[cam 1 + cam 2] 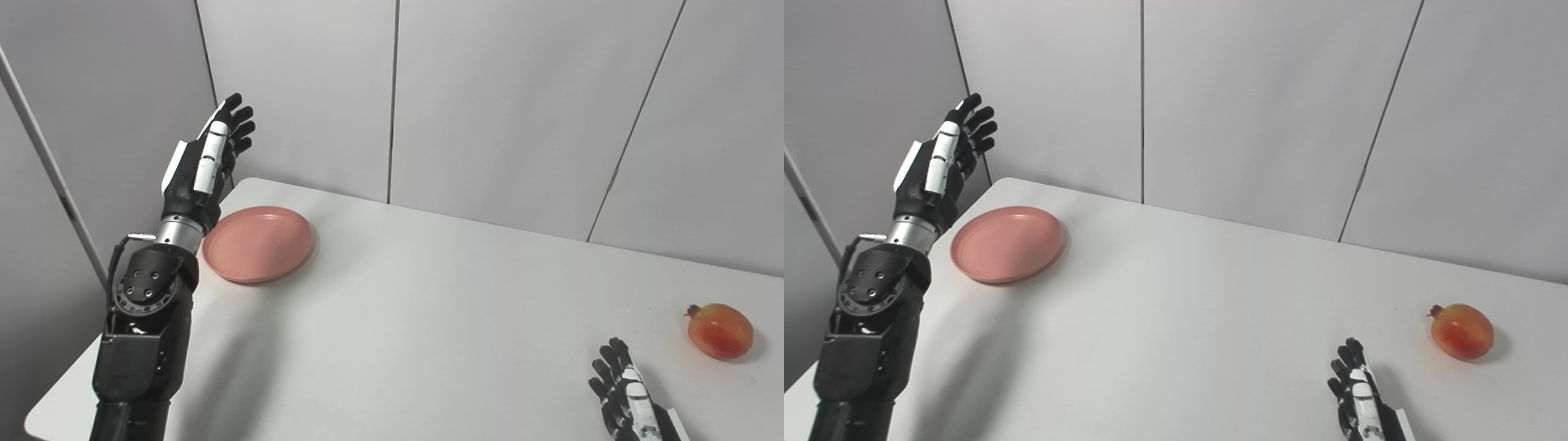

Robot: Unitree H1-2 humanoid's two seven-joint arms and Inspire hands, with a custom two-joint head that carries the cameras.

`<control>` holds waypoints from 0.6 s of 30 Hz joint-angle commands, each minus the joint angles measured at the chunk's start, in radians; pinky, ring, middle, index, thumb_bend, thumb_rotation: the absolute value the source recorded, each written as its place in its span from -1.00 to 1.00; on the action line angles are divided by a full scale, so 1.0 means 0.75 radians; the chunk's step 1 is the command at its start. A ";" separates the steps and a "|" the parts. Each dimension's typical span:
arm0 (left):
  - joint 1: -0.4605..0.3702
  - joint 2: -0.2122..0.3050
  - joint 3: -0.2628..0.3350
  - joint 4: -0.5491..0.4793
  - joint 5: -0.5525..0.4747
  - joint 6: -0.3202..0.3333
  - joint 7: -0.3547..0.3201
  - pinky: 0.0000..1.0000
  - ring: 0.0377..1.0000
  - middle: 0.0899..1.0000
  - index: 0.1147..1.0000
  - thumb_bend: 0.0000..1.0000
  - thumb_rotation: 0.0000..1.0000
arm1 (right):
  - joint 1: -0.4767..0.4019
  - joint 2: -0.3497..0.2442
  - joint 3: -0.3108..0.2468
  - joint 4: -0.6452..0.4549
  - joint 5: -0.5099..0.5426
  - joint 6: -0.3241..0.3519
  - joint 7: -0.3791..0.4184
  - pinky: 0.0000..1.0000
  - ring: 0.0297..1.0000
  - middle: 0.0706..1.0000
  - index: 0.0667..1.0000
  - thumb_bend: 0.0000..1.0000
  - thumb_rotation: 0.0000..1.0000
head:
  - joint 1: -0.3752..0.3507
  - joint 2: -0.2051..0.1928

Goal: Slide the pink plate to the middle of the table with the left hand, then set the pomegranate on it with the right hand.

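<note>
Holding my left hand (pixel 205 160) up off the table (pixel 429 318), fingers spread and empty, beside the pink plate (pixel 258 243) near the far left corner. Right hand (pixel 1360 398) rests open at the near edge; pomegranate (pixel 1462 331) sits near it by the right edge.

A white table (pixel 429 318) stands against pale grey wall panels (pixel 490 104) split by thin dark seams.
</note>
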 commanded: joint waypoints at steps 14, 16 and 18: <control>-0.050 0.083 0.116 0.134 -0.083 -0.019 0.033 0.87 0.85 0.84 0.82 -0.23 1.00 | -0.020 -0.002 -0.008 -0.065 0.020 0.022 -0.006 1.00 1.00 1.00 1.00 -0.90 1.00 | 0.012 0.005; -0.047 0.084 0.126 0.156 -0.085 -0.016 0.037 0.85 0.84 0.84 0.82 -0.24 1.00 | -0.019 -0.003 -0.009 -0.069 0.021 0.027 -0.007 1.00 1.00 1.00 1.00 -0.89 1.00 | 0.017 0.008; -0.045 0.085 0.133 0.175 -0.091 -0.018 0.033 0.87 0.86 0.85 0.84 -0.27 1.00 | -0.018 -0.002 -0.010 -0.077 0.024 0.034 -0.010 1.00 1.00 1.00 1.00 -0.90 1.00 | 0.017 0.010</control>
